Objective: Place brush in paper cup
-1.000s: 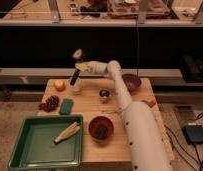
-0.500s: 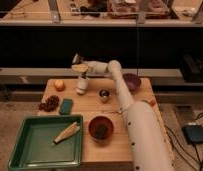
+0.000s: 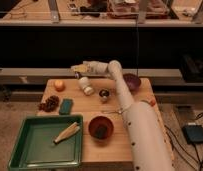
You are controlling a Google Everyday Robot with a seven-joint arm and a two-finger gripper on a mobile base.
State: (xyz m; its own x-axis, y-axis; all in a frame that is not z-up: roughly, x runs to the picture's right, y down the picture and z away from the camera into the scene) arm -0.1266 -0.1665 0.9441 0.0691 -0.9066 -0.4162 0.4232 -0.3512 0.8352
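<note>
Claw point(image 3: 78, 68) hovers just above and left of the tipped cup point(image 3: 86, 86); its grip I cannot tell, the brush is unseen, so the placing step seemingly first needs the cup upright

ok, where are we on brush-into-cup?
Done: nothing confirmed. I can't make out the brush, in the paper cup or elsewhere.
In hand: the gripper is over the far edge of the table, just above and left of the cup, which looks tilted. Whether it holds the brush is unclear.
Left: confirm the brush sits in the cup, then pull the arm back.
</note>
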